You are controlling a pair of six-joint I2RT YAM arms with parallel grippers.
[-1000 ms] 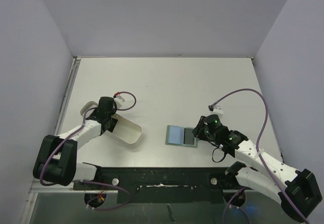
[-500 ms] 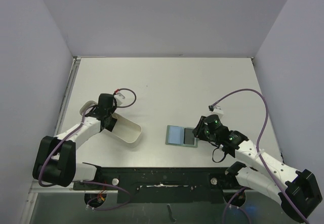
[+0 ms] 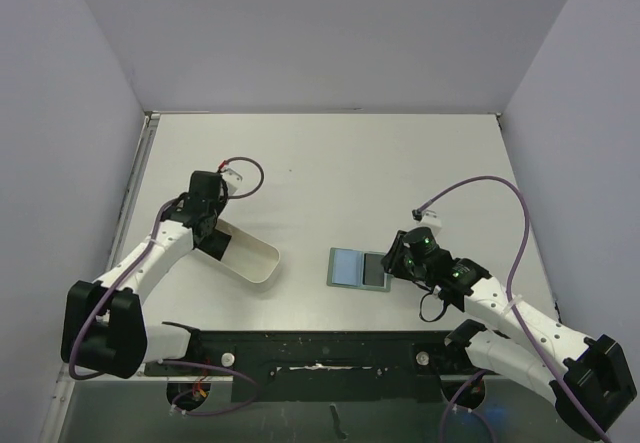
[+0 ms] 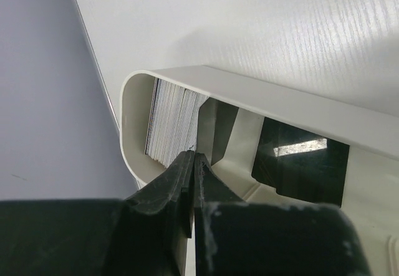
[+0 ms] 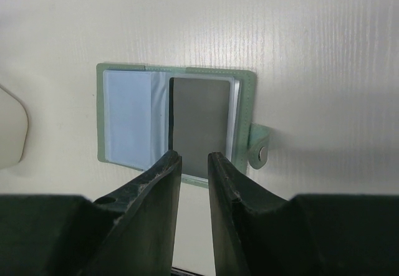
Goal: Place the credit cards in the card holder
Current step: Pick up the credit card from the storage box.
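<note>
Left gripper (image 4: 192, 164): fingers pressed together at the one white tray (image 4: 280, 98), beside a stack of cards (image 4: 171, 120) too tight to count. One holder (image 5: 124, 111) lies open mid-table, one dark card (image 5: 199, 123) in its right half. Right gripper (image 5: 194, 157) hovers above, fingers slightly apart.

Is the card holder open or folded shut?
Open, flat: card holder shows its light blue inside facing up, a dark card over its right half, snap tab unfastened.
</note>
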